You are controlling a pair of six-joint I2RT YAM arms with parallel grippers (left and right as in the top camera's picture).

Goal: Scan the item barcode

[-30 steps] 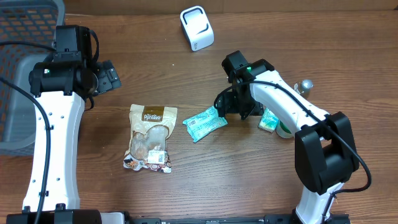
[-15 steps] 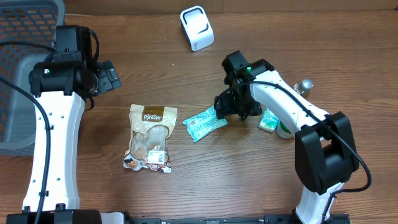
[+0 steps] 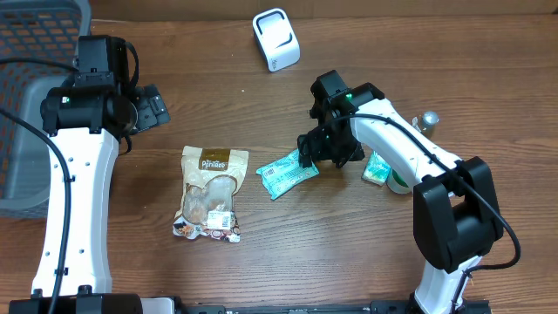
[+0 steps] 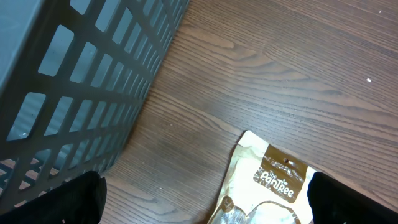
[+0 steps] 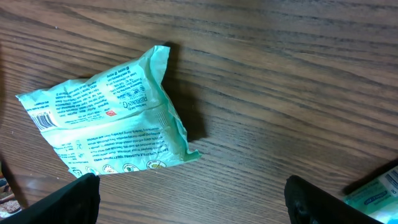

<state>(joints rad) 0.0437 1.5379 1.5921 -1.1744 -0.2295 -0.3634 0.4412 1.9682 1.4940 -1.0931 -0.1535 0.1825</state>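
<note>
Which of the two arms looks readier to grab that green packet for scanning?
Right. The right gripper, open, hangs over the green packet at its end; the left gripper sits far off beside the basket.

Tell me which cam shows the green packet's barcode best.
Right wrist: the green packet lies close up, barcode visible at its left end. Overhead shows the packet small, print unreadable. Left wrist misses it entirely.
</note>
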